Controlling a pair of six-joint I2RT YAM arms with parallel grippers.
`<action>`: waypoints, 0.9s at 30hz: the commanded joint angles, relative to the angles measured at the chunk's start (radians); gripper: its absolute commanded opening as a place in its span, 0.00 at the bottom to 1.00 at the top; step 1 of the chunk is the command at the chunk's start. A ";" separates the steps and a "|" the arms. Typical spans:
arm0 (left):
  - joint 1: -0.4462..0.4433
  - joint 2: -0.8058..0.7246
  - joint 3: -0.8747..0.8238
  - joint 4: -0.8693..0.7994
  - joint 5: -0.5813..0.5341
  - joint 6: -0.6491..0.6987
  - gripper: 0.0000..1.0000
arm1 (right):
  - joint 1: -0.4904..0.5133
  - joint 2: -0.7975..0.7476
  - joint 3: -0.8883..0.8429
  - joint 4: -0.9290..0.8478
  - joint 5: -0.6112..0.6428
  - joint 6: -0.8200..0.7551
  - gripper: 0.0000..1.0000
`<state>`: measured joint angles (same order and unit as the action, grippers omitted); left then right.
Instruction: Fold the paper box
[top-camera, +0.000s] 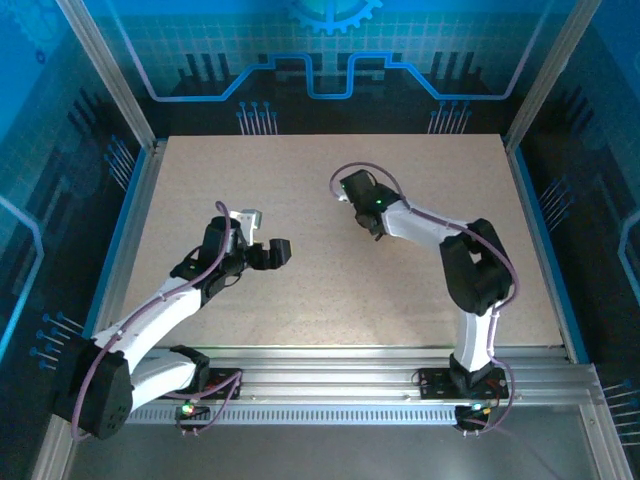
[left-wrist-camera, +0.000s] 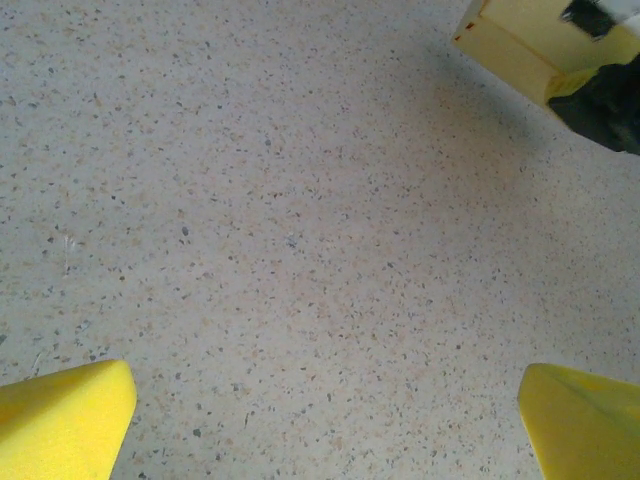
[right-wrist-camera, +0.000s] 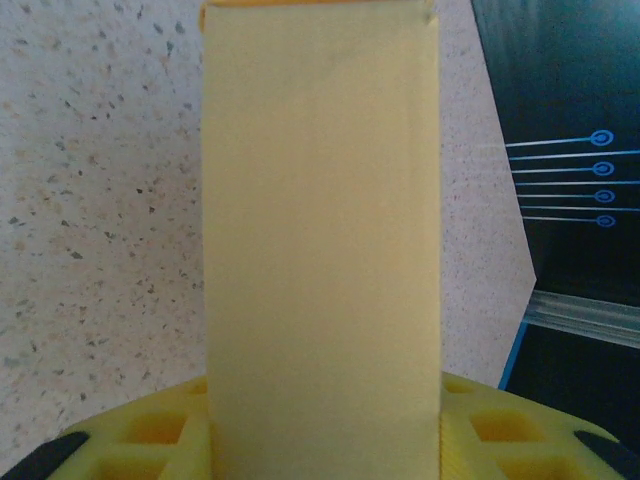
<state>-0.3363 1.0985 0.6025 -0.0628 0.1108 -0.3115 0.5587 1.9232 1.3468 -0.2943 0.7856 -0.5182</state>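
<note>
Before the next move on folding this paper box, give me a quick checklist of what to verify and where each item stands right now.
1. Grip: the right gripper is closed on the pale yellow card box: ok.
2. Box shape: the face towards the right wrist camera is flat and rectangular: ok.
3. Far end flaps closed: cannot tell.
4. Free hand: the left gripper is open with nothing between its fingers: ok.
5. Spacing: in the left wrist view the box sits well apart from the left gripper: ok.
6. Box lifted off the speckled table top: ok.
</note>
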 joint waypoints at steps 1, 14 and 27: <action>0.011 -0.025 -0.013 0.003 0.016 0.012 0.99 | 0.028 0.039 -0.012 0.078 0.079 -0.017 0.40; 0.016 0.034 0.008 0.038 0.037 -0.014 0.99 | 0.066 -0.172 -0.100 -0.078 -0.399 0.146 0.90; 0.023 0.111 0.017 0.238 -0.122 0.063 0.99 | -0.262 -0.596 -0.529 0.236 -0.702 0.639 0.99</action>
<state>-0.3290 1.2293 0.6014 0.1120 0.0971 -0.3069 0.3561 1.4273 0.9207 -0.1852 0.1501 -0.0338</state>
